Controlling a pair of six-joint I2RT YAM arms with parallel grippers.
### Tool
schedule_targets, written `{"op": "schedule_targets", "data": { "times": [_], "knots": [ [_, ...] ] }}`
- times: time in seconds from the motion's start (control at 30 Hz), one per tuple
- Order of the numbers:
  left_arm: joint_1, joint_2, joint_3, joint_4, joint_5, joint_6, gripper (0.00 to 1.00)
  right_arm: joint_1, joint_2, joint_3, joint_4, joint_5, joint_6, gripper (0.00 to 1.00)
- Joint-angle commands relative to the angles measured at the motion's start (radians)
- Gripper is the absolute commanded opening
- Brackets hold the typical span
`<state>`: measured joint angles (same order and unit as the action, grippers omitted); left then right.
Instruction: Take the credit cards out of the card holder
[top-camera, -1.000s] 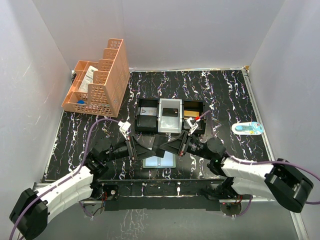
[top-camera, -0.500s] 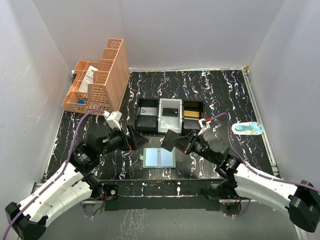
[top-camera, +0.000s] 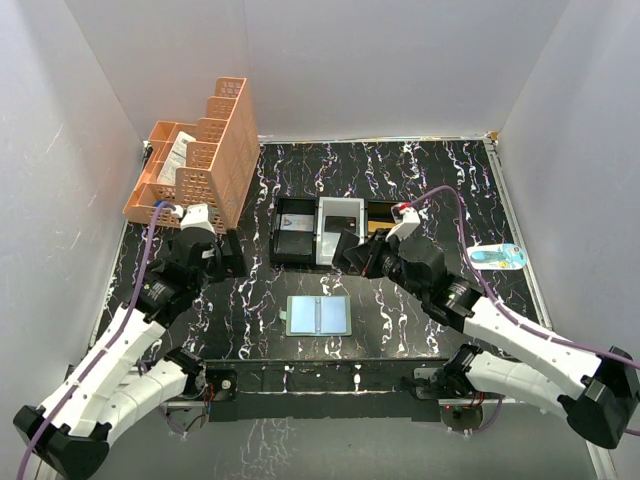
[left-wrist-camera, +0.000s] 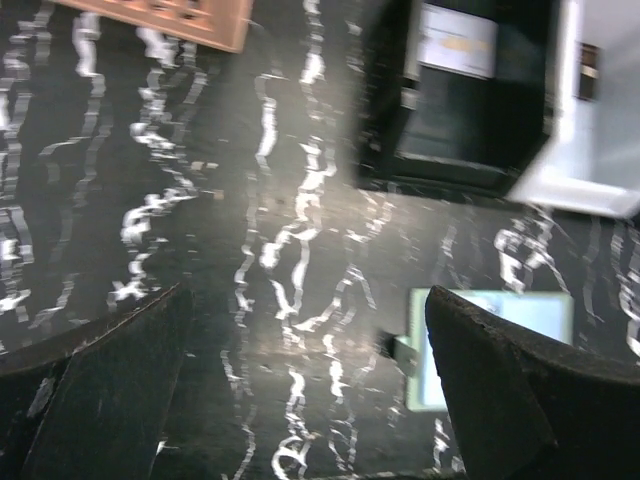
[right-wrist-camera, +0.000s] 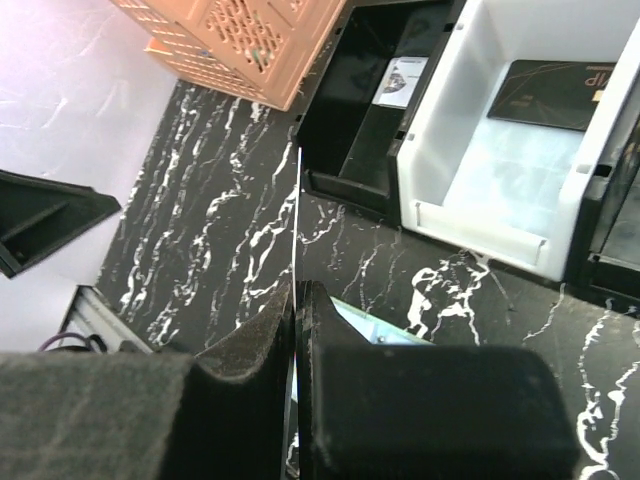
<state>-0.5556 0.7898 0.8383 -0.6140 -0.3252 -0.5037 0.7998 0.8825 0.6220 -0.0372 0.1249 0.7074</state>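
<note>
The card holder (top-camera: 318, 315) lies open and flat on the black marbled tabletop (top-camera: 450, 190), its pale shiny two-panel inside facing up, near the front edge and about midway between the two arms. Neither arm touches it.

The left gripper (left-wrist-camera: 305, 300) hangs over bare tabletop well to the left of the card holder, close to the front corner of the orange lattice organiser (top-camera: 215, 190). Its jaws are spread wide with nothing between them (its wrist camera sees straight through the gap to the marbled surface).

The right gripper (right-wrist-camera: 298, 295) sits beyond the card holder, by the near side of the three-compartment tray (right-wrist-camera: 470, 232), roughly in front of the white middle compartment. Its jaws are pressed together, and a thin pale line sticks out from between the tips, which looks to me like an edge-on card (right-wrist-camera: 298, 220) pinched there (it is too thin to read anything on it).

Inside the tray, a dark card (right-wrist-camera: 548, 92) lies flat in the white middle compartment, and a small white card (right-wrist-camera: 403, 80) lies in the black compartment to its left.

Off to the right, well apart from everything else, a small blue-and-white item (top-camera: 495, 256) rests on the tabletop; I cannot make out what it is.
</note>
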Motion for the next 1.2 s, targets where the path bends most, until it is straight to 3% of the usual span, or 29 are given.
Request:
{"op": "schedule_targets", "data": {
  "times": [0.0, 0.2, 0.33, 0.5, 0.63, 0.8, 0.93, 1.17],
  "knots": [
    [0.102, -0.013, 0.004, -0.038, -0.099, 0.086, 0.99, -0.042, 0.044, 0.081, -0.077, -0.012, -0.097, 0.0],
    [0.141, -0.051, -0.049, 0.018, -0.123, 0.106, 0.99, -0.221, 0.106, 0.167, -0.149, -0.121, -0.204, 0.0],
    [0.141, -0.094, -0.072, 0.047, -0.061, 0.101, 0.99, -0.232, 0.17, 0.229, -0.154, -0.095, -0.342, 0.0],
    [0.141, -0.083, -0.07, 0.035, -0.081, 0.088, 0.99, -0.231, 0.289, 0.349, -0.174, -0.108, -0.524, 0.0],
    [0.141, -0.054, -0.056, 0.012, -0.078, 0.082, 0.99, -0.18, 0.369, 0.396, -0.141, 0.036, -0.722, 0.0],
    [0.142, -0.07, -0.065, 0.021, -0.108, 0.092, 0.99, 0.004, 0.473, 0.379, -0.031, 0.29, -1.127, 0.0],
    [0.141, -0.063, -0.063, 0.017, -0.108, 0.094, 0.99, 0.018, 0.584, 0.436, -0.021, 0.35, -1.158, 0.0],
    [0.141, -0.035, -0.057, 0.011, -0.11, 0.096, 0.99, 0.009, 0.778, 0.64, -0.189, 0.326, -1.128, 0.0]
  ]
}}
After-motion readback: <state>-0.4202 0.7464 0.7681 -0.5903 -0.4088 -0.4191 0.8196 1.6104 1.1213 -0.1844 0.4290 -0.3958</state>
